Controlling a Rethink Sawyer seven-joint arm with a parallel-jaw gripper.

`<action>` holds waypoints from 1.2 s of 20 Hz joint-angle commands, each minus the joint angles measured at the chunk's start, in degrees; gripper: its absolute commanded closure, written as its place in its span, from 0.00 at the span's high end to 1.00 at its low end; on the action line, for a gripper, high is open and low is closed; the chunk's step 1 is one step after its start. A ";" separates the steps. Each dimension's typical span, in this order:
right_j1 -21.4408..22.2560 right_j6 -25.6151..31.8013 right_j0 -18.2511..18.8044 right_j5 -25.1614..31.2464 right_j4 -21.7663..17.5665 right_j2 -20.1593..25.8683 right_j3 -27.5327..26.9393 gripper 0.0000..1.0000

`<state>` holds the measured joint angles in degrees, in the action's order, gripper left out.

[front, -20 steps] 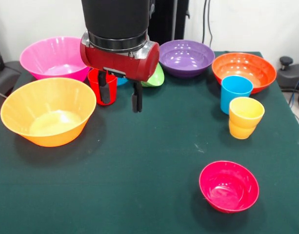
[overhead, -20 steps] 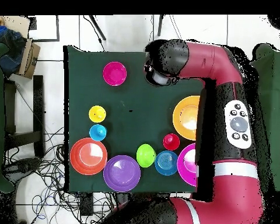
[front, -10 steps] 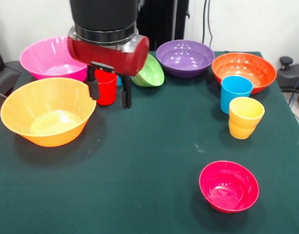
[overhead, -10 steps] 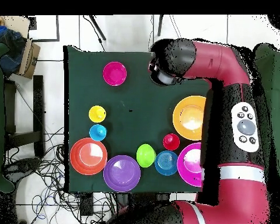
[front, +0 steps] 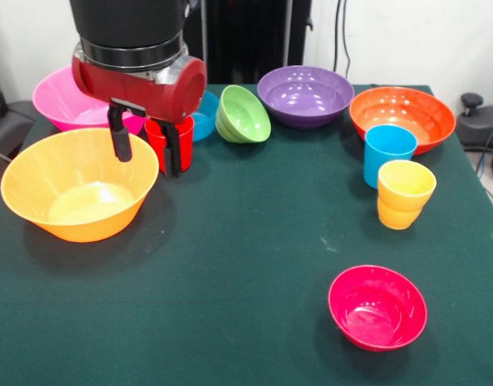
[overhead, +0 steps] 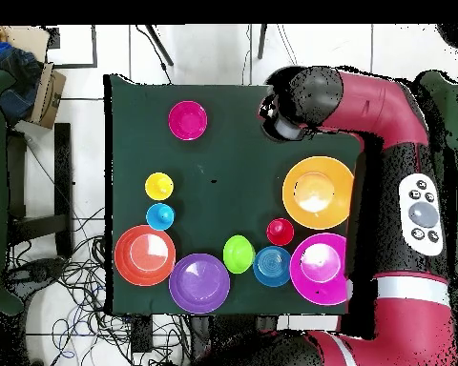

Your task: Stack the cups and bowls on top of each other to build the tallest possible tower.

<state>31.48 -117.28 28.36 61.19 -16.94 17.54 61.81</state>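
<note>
Gripper swings toward yellow-orange bowl as tower-building has yet to begin

Fingers (front: 119,143) of the Sawyer gripper (front: 145,150) hang spread wide and empty, one high in front of the large yellow-orange bowl (front: 79,193), the other in front of the red cup (front: 167,138). Nothing is stacked yet: every piece sits alone on the green counter (front: 246,241). The pink bowl (front: 55,95) sits behind the yellow-orange one; the small blue bowl (front: 203,114), the tilted green bowl (front: 244,115), the purple bowl (front: 306,94) and the orange bowl (front: 402,117) line the far edge. The sky-blue cup (front: 388,153) and yellow cup (front: 404,194) stand just beside each other, and the crimson-pink bowl (front: 377,306) lies well apart at the near edge.

Compared with a second ago, the arm has swept sideways from in front of the green and blue bowls, uncovering both; no bowl or cup has moved.

Which piece it is going for is not clear from these views; it looks to be either the red cup or the yellow-orange bowl. For a tall tower, a wide bowl belongs at the base. If the bowl is the target, one finger should go inside the rim and one outside, descending straight, without nudging the red cup standing near the bowl.
</note>
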 commanded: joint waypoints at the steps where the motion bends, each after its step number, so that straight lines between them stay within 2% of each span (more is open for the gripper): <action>1: -0.14 15.11 -0.05 0.41 -3.45 3.48 5.75 1.00; 15: -0.20 15.38 -0.45 1.32 -4.38 3.13 5.06 1.00; 24: -1.25 15.99 0.18 -0.17 -5.02 3.32 5.59 1.00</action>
<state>31.44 -117.28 28.44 61.19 -17.82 17.55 61.81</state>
